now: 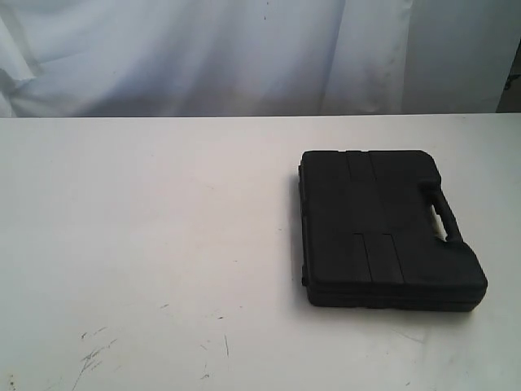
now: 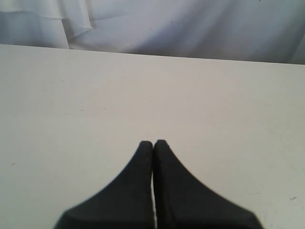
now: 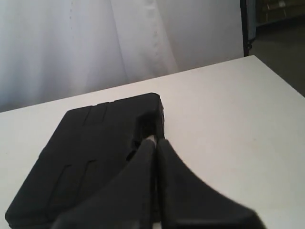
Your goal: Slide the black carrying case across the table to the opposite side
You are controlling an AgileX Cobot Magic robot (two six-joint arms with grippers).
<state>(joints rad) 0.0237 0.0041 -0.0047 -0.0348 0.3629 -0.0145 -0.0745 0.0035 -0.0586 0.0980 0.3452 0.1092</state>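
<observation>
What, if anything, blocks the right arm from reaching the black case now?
Likely nothing, so yes, it looks reachable. The shut right gripper points straight at the black case close ahead, and nothing shows between them on the table.

Closed black case (image 1: 387, 228) flat on table (image 1: 146, 244)

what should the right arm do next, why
Probably lower the shut right gripper to the handle edge of the black case and push left: it lies flat on the table, right of centre, fingers close by that edge.
</observation>
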